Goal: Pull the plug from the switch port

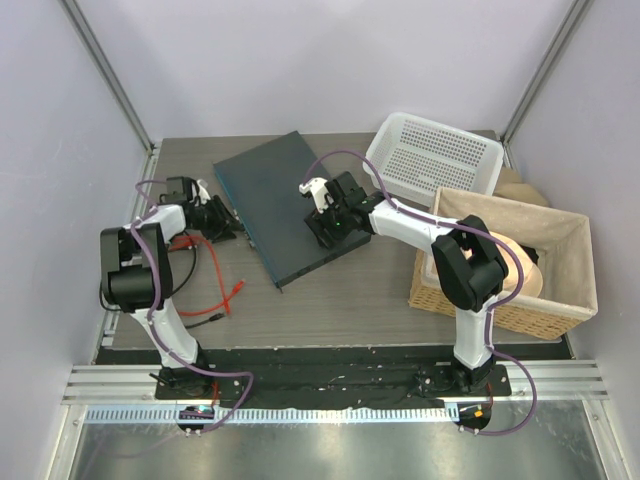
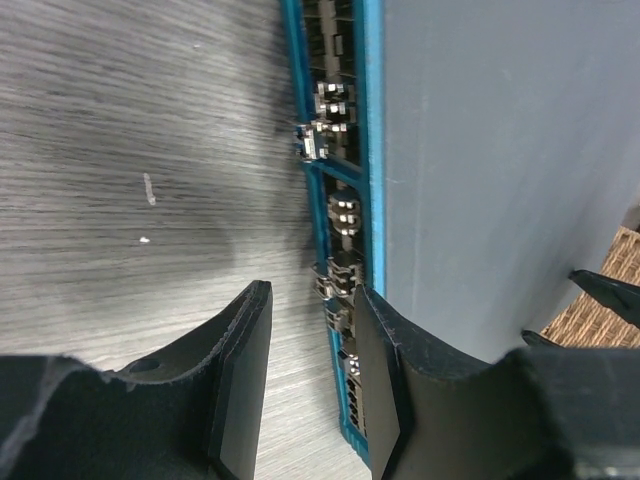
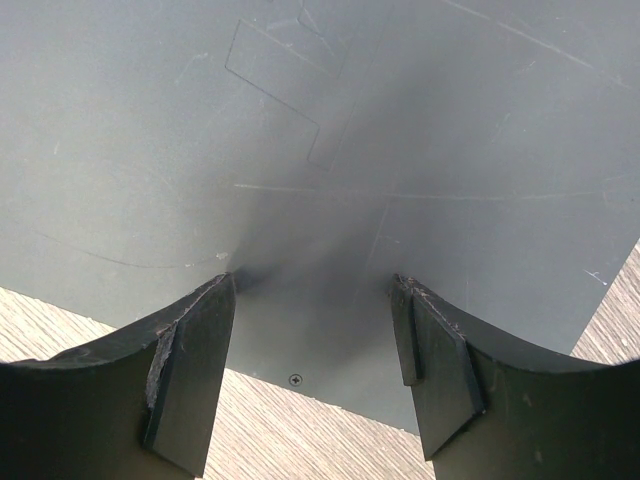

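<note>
Socket row (image 2: pixel 340 215) on switch (image 2: pixel 480 180) edge, left wrist and top external views

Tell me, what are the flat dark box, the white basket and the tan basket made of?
The switch looks like painted sheet metal: matte slate-grey, finely scratched, with a small screw. The white basket looks like moulded plastic, smooth and evenly perforated. The tan basket seems woven wicker or similar fibre, apparently cloth-lined.

socket row (image 2: pixel 340 215) partly hidden behind left end effector (image 2: pixel 312 295).
</note>
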